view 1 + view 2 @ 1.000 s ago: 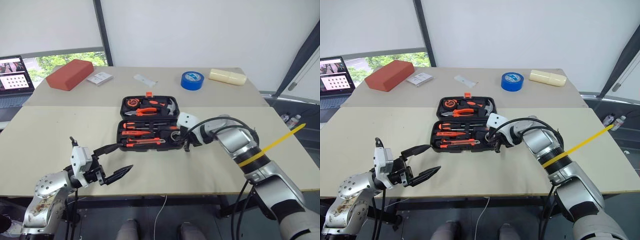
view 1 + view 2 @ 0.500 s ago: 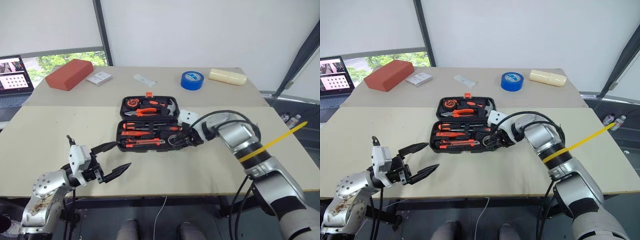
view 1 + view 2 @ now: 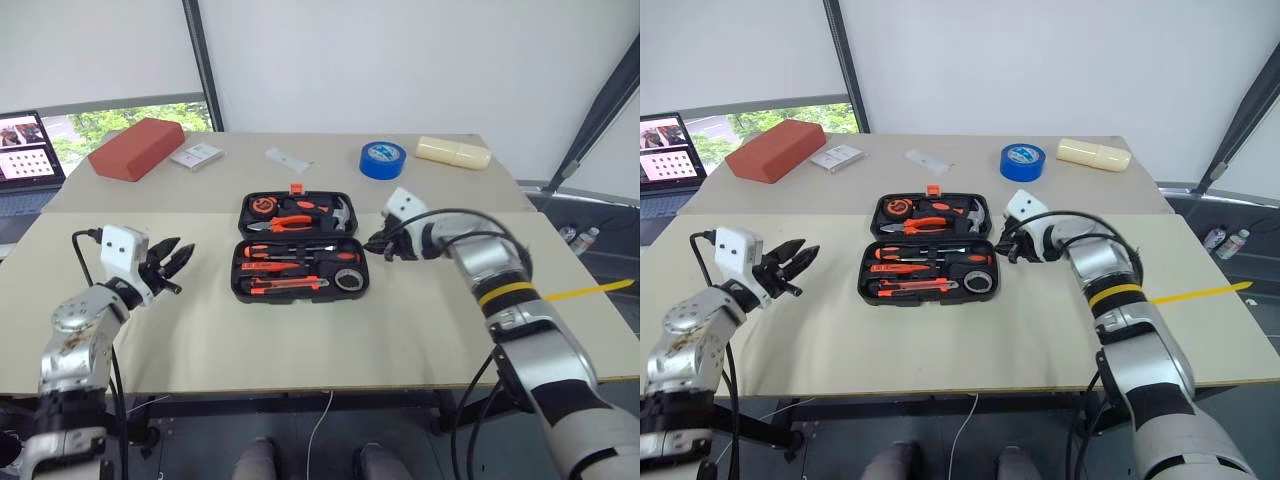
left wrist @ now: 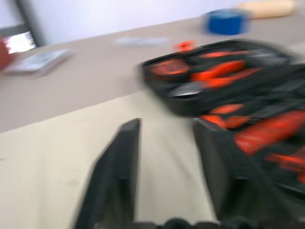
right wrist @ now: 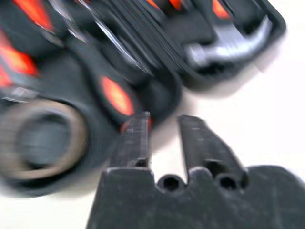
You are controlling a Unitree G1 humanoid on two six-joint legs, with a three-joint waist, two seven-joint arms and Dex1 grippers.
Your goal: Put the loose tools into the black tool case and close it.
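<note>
The black tool case (image 3: 296, 298) lies open flat in the middle of the table, its orange latch (image 3: 297, 188) at the far edge. Orange-and-black screwdrivers (image 3: 285, 251), the utility knife (image 3: 285, 285) and the small black tape roll (image 3: 348, 280) lie in its near half. My right gripper (image 3: 380, 246) hovers just off the case's right edge, slightly open and empty; the right wrist view shows the tape roll (image 5: 43, 138) beside it. My left gripper (image 3: 170, 262) is raised well left of the case, fingers (image 4: 119, 157) a little apart and empty.
At the back stand a red brick-like block (image 3: 138, 148), a white packet (image 3: 198, 155), a clear packet (image 3: 289, 159), a blue tape roll (image 3: 384, 158) and a cream block (image 3: 454, 152). A laptop (image 3: 25, 150) sits far left.
My right gripper opened, left the black tape roll in the case, drew back to the right and began to close. My left gripper swung out to the left and narrowed its fingers.
</note>
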